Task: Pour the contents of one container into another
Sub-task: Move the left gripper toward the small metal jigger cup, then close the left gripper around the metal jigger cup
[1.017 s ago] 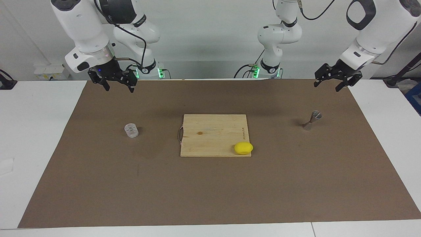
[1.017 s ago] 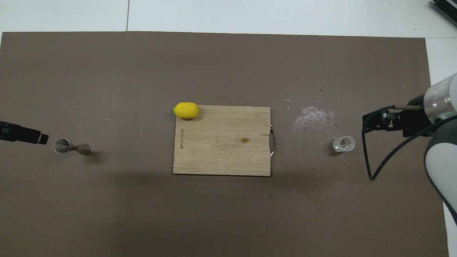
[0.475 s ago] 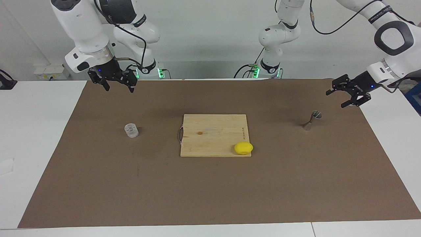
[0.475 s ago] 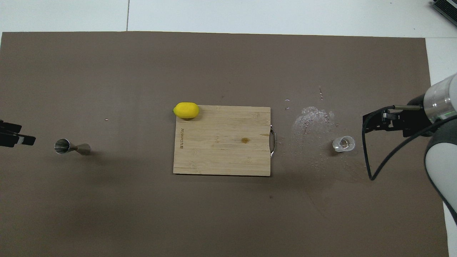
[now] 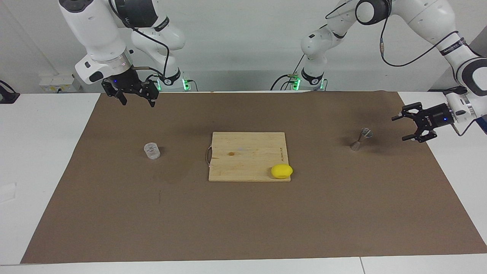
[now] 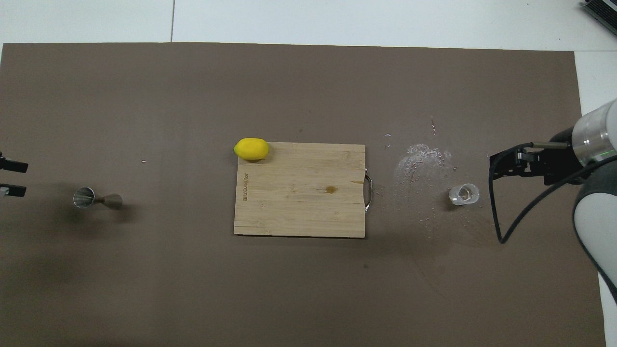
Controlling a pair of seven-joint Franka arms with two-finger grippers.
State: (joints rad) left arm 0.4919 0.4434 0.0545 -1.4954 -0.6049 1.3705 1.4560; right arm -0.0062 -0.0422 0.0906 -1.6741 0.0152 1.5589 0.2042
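Observation:
The clear textured glass tumbler (image 5: 152, 150) stands upright on the brown mat toward the right arm's end; it also shows in the overhead view (image 6: 464, 193). The grey metal jigger (image 5: 360, 139) stands on the mat toward the left arm's end and shows in the overhead view (image 6: 96, 198). My left gripper (image 5: 404, 128) is open and empty. It hangs low over the mat's edge beside the jigger, turned sideways toward it, and apart from it; its fingertips show in the overhead view (image 6: 14, 178). My right gripper (image 5: 136, 101) is open and empty, raised over the mat, apart from the tumbler; it waits.
A wooden cutting board (image 5: 243, 152) with a metal handle lies mid-table. A yellow lemon (image 5: 282, 171) rests on its corner farthest from the robots. A wet patch (image 6: 419, 161) marks the mat beside the tumbler. White table (image 5: 45, 152) surrounds the mat.
My left gripper has swung down and outward toward its end of the table, turning sideways, still well above the jigger's height. The right arm, tumbler and jigger have not moved.

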